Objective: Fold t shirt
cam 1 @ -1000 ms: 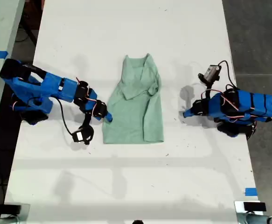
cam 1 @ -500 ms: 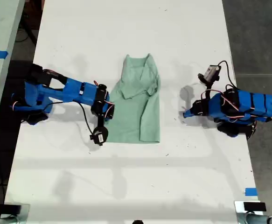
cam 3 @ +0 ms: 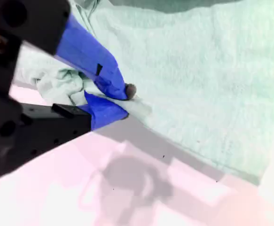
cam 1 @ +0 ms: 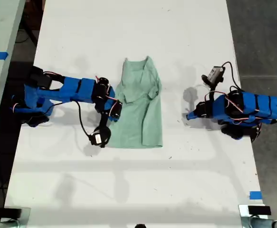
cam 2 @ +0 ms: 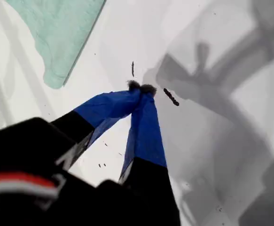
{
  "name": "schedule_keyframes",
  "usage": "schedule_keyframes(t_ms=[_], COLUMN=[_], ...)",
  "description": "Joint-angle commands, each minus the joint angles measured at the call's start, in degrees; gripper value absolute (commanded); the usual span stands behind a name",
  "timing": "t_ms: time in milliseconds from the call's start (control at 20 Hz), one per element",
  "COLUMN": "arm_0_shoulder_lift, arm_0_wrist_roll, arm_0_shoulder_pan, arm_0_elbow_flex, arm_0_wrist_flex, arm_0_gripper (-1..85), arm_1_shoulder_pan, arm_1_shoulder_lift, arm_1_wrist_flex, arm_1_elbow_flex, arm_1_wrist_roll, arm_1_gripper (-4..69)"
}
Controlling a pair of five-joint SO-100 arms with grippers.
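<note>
The pale mint-green t shirt (cam 1: 140, 118) lies partly folded at the middle of the white table (cam 1: 128, 190), collar toward the far edge. My second gripper (cam 1: 117, 110), on the arm from the exterior view's left, is at the shirt's side edge. In the second wrist view my second gripper (cam 3: 125, 101) is shut on a bunched fold of the t shirt (cam 3: 198, 70). My first gripper (cam 1: 189, 115), at the exterior view's right, is shut and empty just above bare table, apart from the cloth. The first wrist view shows my first gripper (cam 2: 139, 87) with its tips together and a corner of the t shirt (cam 2: 57, 28) beyond.
A second table (cam 1: 0, 33) with blue tape stands at the exterior view's left. Dark floor (cam 1: 262, 38) borders the table at the exterior view's right. A blue tape strip (cam 1: 255, 194) marks the near corner at that right side.
My second gripper has moved toward the exterior view's right, carrying the shirt's side edge inward, so the shirt looks narrower. The first arm has not moved.
</note>
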Motion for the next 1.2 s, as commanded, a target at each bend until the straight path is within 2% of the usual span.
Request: schedule_keyframes(t_ms=[0,150,350,500,550,600,650,700,800,900,1150], arm_0_shoulder_lift=[1.76,-1.93,-1.67,-3.25,-4.39,-5.8,-6.94,-7.56,-7.29,-5.1,-1.85], arm_0_wrist_roll=[0.97,2.64,4.57,8.61,8.88,9.4,9.76,10.37,10.11,8.96,-5.36], arm_0_shoulder_pan=[-1.41,-3.96,-5.01,-4.66,-4.39,-4.04,-3.78,-3.6,-3.6,-3.87,-5.62], arm_0_elbow_flex=[-5.71,-11.16,-11.16,-11.16,-11.16,-11.25,-11.25,-11.25,-11.25,-11.16,-11.16], arm_0_wrist_flex=[0.0,-2.02,-9.84,-17.75,-19.69,-21.62,-22.68,-23.29,-22.59,-21.97,-19.16], arm_0_gripper=[-0.2,-0.2,-0.2,0.1,3.1,11.5,23.6,25.8,21.3,20.8,18.9], arm_1_shoulder_pan=[-0.53,-0.53,-0.62,-0.7,-0.7,-0.7,-0.7,-0.7,-0.7,-0.79,-0.62], arm_1_shoulder_lift=[0.7,0.7,0.7,0.7,0.7,0.7,0.7,0.7,0.7,0.7,0.7], arm_1_wrist_flex=[-0.35,-0.35,-0.44,-0.44,-0.44,-0.44,-0.44,-0.53,-0.53,-0.53,-0.53], arm_1_elbow_flex=[0.79,0.79,0.79,0.79,0.79,0.7,0.7,0.7,0.7,0.7,0.7], arm_1_wrist_roll=[-0.35,-0.35,-0.53,-0.53,-0.53,-0.53,-0.53,-0.53,-0.53,-0.53,-0.53], arm_1_gripper=[-1.9,-1.9,-1.9,-1.9,-1.9,-1.9,-1.9,-1.9,-1.9,-1.9,-1.9])
